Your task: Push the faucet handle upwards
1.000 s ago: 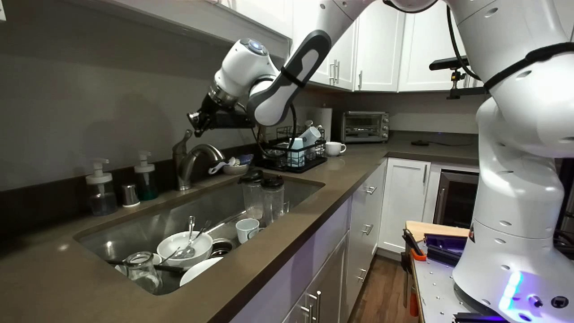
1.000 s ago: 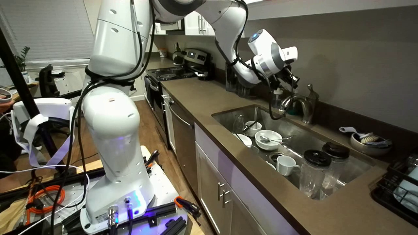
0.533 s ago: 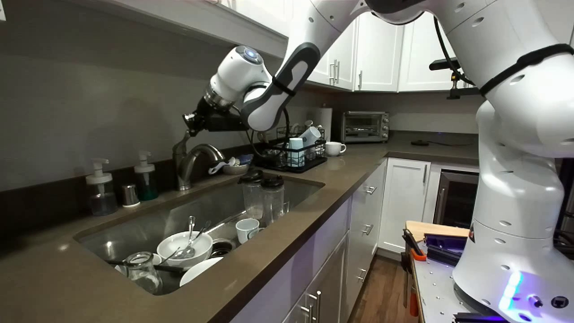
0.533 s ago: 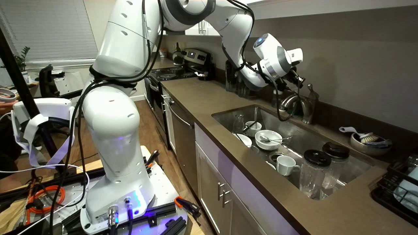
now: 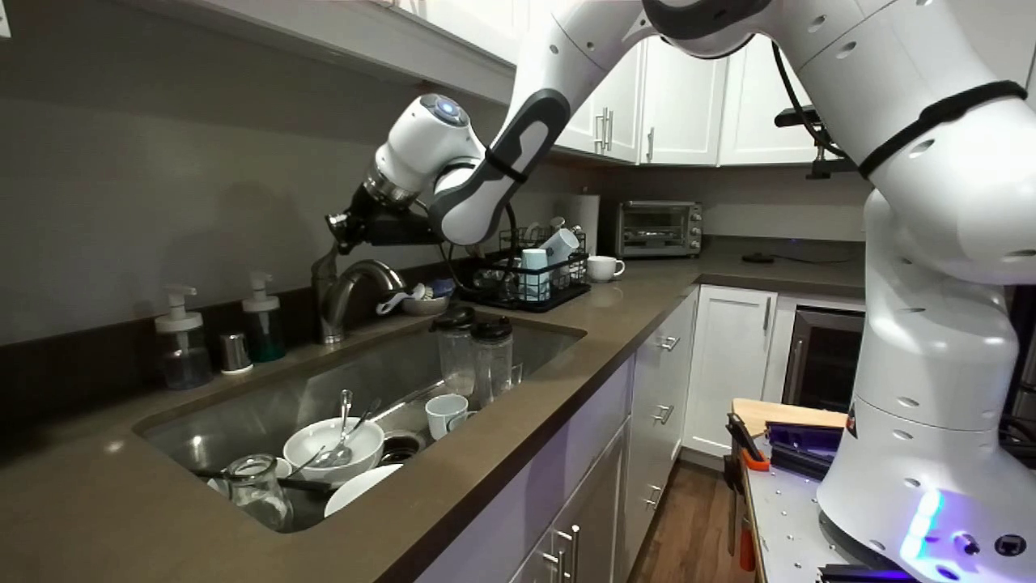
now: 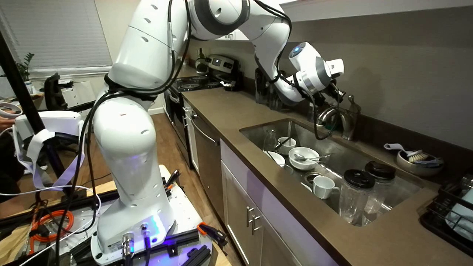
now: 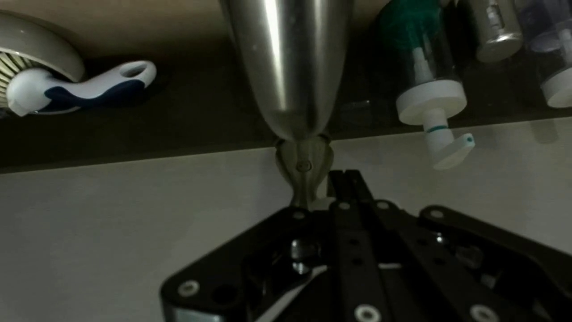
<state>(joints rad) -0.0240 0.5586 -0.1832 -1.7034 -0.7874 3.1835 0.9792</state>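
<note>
The faucet handle is a slim silver lever standing upright on top of the chrome faucet, seen in both exterior views [image 5: 324, 265] [image 6: 351, 100]. In the wrist view the handle [image 7: 304, 174] narrows toward the gripper, and its end is hidden behind the gripper's linkage. The curved spout [image 5: 354, 285] fills the top middle of the wrist view [image 7: 290, 67]. My gripper [image 7: 345, 173] is shut, with its fingers side by side and nothing between them. The fingertips are just right of the handle in the wrist view. In an exterior view the gripper [image 5: 340, 245] overlaps the handle's top. I cannot tell whether they touch.
Pump bottles [image 5: 184, 344] and a small metal cup [image 5: 235, 353] stand beside the faucet. A bowl with a brush [image 6: 419, 162] is on its other side. The sink [image 6: 332, 155] holds dishes and two lidded jars. The wall [image 7: 134, 241] is close behind the faucet.
My gripper has moved down and toward the wall, from above the handle to beside its upper end. It stays shut. The handle shows no clear movement.
</note>
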